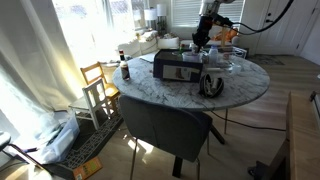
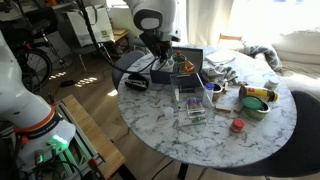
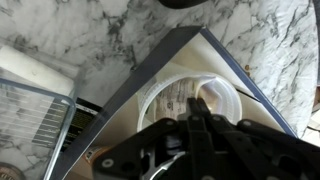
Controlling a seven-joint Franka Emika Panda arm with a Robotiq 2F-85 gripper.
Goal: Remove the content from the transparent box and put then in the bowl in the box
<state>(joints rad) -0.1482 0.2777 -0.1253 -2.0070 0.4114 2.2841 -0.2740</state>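
Observation:
The dark grey box (image 2: 172, 66) stands on the round marble table; it also shows in an exterior view (image 1: 178, 68). In the wrist view its dark wall (image 3: 140, 80) frames a white bowl (image 3: 222, 98) inside it. My gripper (image 3: 196, 112) hangs right above the bowl with its fingers pressed together; a thin packet shows between them. In both exterior views the gripper (image 2: 166, 52) (image 1: 200, 48) sits low over the box. The transparent box (image 2: 190, 106) stands on the table in front of the dark box, apart from the gripper; its clear ribbed wall (image 3: 35, 118) shows at the wrist view's left.
A black-and-white round object (image 1: 212, 85) lies near the table edge. A clear bottle with a blue cap (image 2: 210, 90), a bowl with yellow and green things (image 2: 256, 100) and a small red item (image 2: 237, 125) stand on the table. A grey chair (image 1: 165, 125) is at the table edge.

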